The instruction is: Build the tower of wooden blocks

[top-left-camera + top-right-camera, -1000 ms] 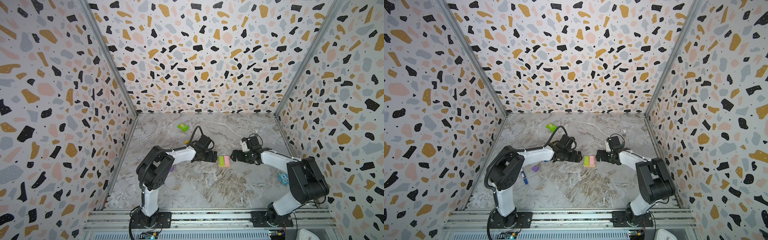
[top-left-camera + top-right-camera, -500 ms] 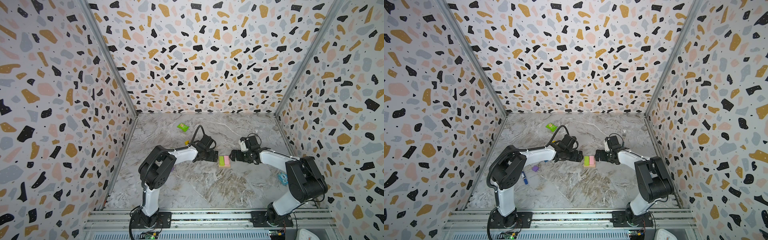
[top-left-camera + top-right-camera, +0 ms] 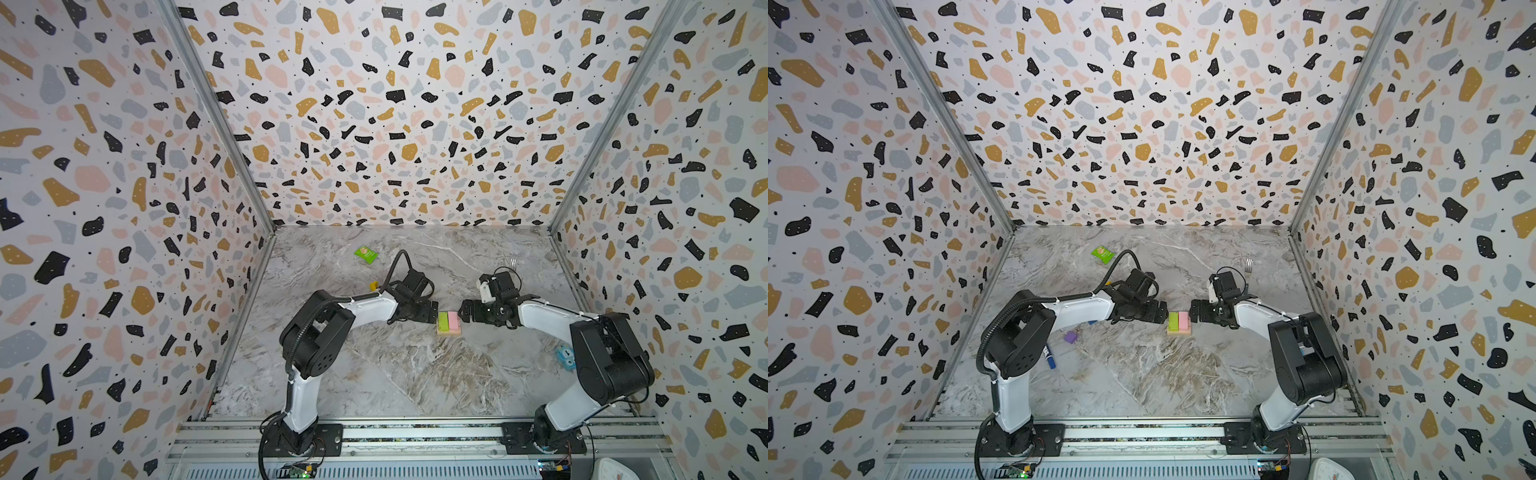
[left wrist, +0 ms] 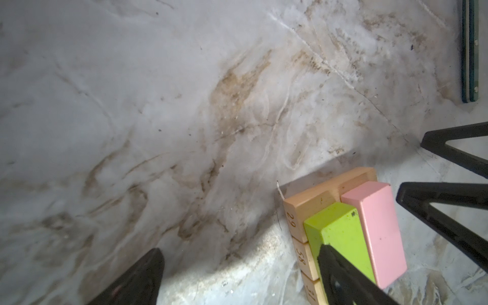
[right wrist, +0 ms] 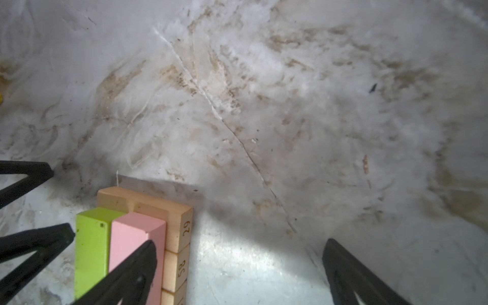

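Your left jaws are spread wide and hold nothing. They sit low over the desk [image 3: 395,374], just left of the tower [image 3: 448,325] in both top views. Your right jaws, equally spread and empty, face them from the tower's right side, so the tower lies between the 2 sets of jaws.

Neither set straddles the tower. In the left wrist view 1 left finger [image 4: 343,277] crosses in front of the near end of the lime bar [image 4: 340,232], and the other finger [image 4: 137,280] is well apart over bare desk. In the right wrist view 1 right finger [image 5: 126,274] crosses the near end of the pink bar [image 5: 132,237], with its partner [image 5: 351,274] far off to the side. You cannot tell from these views whether either finger touches a bar.

The tower has 2 layers. The tan bars [image 4: 311,203] lie flat side by side on the desk, with 29 and 58 printed on 2 of their ends. The lime and pink bars lie crosswise on top with their long sides touching, lime toward your left arm and pink toward your right. The tan layer juts out past the coloured pair as a step.

A purple cube [image 3: 1070,336] sits loose on the desk near the left arm, beside a blue-capped marker pen [image 3: 1050,358]. A small yellow piece [image 3: 374,285] lies behind that arm, and a green packet [image 3: 366,254] lies farther back.
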Controlling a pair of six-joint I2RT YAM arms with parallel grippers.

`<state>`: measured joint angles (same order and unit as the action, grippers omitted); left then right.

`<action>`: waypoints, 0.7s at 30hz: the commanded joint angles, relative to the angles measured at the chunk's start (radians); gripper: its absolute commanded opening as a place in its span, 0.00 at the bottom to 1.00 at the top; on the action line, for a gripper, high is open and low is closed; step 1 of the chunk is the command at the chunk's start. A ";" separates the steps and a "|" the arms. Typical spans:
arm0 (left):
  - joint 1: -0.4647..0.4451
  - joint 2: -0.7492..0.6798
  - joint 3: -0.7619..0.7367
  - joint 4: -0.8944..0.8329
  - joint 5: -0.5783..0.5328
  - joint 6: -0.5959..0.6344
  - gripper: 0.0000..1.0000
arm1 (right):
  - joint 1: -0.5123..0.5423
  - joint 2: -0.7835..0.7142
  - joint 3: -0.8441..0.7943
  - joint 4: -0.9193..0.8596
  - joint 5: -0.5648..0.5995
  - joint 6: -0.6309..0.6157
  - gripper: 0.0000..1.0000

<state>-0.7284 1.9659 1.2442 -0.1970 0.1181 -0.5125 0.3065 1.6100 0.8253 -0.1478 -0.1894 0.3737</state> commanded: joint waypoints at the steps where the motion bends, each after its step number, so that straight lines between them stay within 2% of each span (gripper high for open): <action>1: -0.009 0.042 0.011 -0.033 0.010 -0.012 0.93 | 0.003 0.016 0.015 -0.038 0.016 -0.006 0.99; 21: -0.016 0.054 0.016 -0.032 0.015 -0.013 0.92 | 0.005 0.018 0.014 -0.037 0.023 -0.004 0.99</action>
<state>-0.7345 1.9812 1.2594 -0.1860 0.1135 -0.5125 0.3080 1.6112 0.8253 -0.1478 -0.1844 0.3729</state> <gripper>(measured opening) 0.922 0.986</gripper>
